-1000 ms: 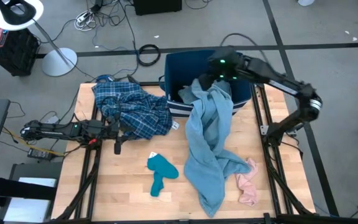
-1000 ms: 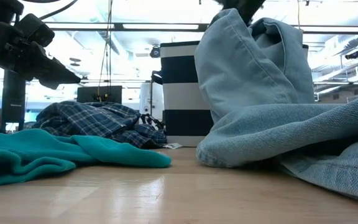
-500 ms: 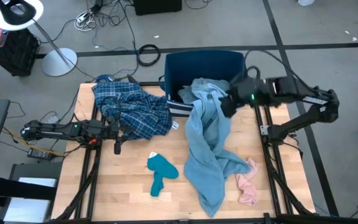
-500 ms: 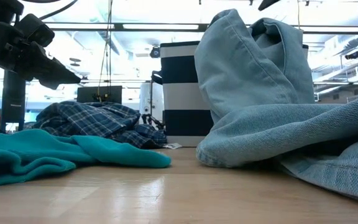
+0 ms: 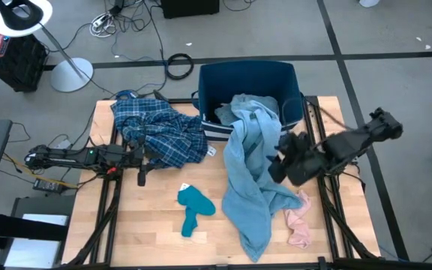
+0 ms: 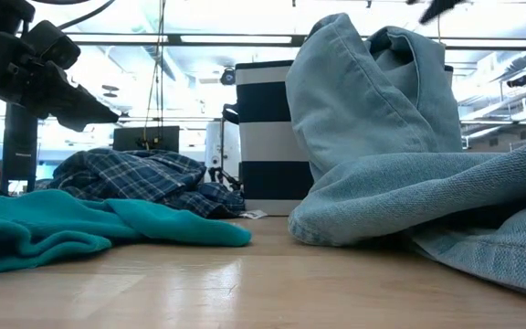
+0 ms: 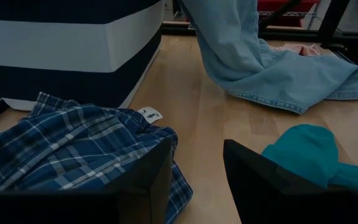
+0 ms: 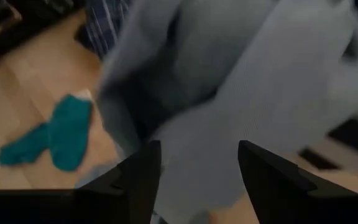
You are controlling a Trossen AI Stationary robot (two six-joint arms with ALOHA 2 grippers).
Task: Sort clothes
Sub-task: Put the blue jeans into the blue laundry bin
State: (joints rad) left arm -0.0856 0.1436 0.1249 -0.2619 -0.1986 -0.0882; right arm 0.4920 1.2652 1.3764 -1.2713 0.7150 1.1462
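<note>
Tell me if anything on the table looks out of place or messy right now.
The light-blue denim piece is only partly in the dark-blue bin: one end sits bunched inside, the rest spills over the rim and trails across the table toward the pink item.

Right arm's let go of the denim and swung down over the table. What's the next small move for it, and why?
Probably lower the right gripper, open and empty, onto the lower part of the denim piece. That garment hangs half over the rim of the blue bin, with most of it spread on the table, so it likely needs a new grip lower down. The left gripper waits open beside the plaid shirt.
</note>
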